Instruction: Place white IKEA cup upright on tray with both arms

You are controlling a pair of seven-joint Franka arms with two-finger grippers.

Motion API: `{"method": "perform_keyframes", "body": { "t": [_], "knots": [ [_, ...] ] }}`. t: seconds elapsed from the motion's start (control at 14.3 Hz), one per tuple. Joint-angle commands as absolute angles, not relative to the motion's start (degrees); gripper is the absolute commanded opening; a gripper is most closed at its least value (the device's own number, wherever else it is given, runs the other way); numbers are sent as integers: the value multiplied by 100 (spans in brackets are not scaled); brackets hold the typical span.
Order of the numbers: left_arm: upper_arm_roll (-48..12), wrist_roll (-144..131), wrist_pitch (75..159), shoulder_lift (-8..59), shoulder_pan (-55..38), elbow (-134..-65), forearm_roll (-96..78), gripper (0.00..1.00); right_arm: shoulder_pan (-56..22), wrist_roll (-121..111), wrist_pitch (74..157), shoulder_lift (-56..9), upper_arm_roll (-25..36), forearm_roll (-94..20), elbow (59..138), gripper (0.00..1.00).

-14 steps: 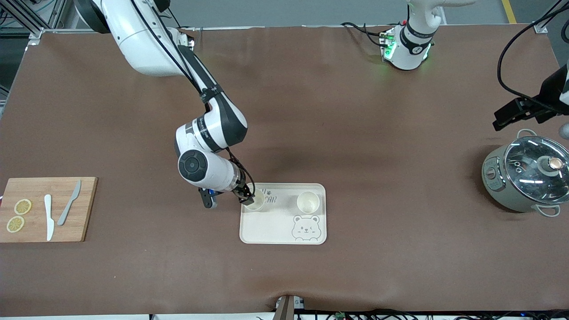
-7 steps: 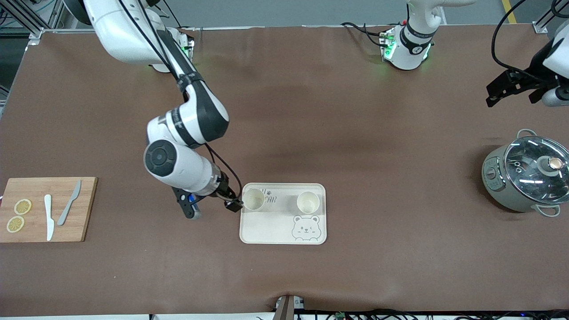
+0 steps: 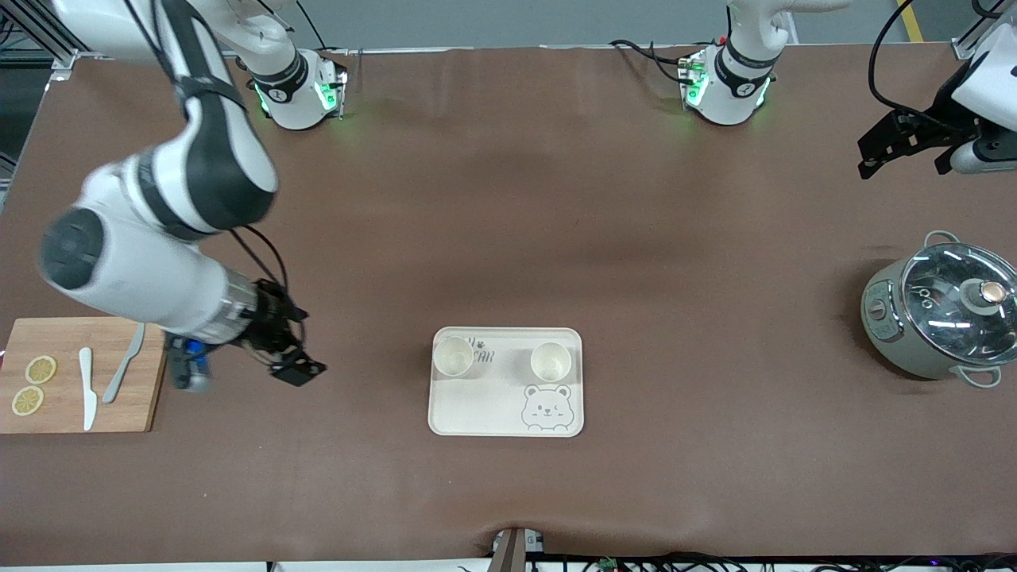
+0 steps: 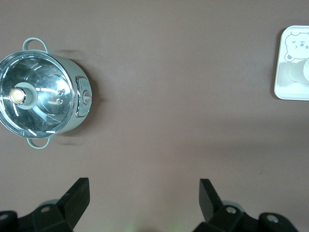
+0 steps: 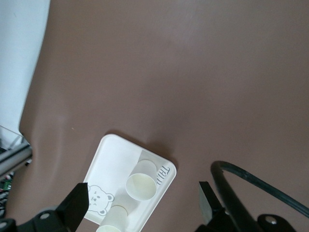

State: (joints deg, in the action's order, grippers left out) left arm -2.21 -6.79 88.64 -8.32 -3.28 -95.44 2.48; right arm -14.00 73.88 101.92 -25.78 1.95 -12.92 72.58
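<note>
Even overhead light, soft shadows, glare streaks on the pot lid (image 3: 957, 298), right arm (image 3: 151, 262) motion-blurred.

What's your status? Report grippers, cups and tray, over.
Right gripper open, empty, over bare table beside the cutting board. Left gripper open, empty, up near the pot. Two cups upright on the tray. Nothing in the way.

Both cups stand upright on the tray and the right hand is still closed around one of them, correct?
Not quite. Both cups stand upright on the tray, but the right hand is open and empty, over bare table toward the cutting board. The front view shows it.
</note>
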Motion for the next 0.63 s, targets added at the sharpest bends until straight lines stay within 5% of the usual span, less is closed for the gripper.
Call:
{"method": "perform_keyframes", "body": {
  "t": [0.0, 0.56],
  "knots": [
    [-193, -562, 8921, -905, -290, -9580, 149, 100, -1108, 6605, 9364, -2084, 123, -1100, 7479, 100],
    [-193, -659, 8798, -862, -290, -9571, 149, 100, -99, 3013, 8843, -326, 123, -450, 9210, 100]
  ]
}}
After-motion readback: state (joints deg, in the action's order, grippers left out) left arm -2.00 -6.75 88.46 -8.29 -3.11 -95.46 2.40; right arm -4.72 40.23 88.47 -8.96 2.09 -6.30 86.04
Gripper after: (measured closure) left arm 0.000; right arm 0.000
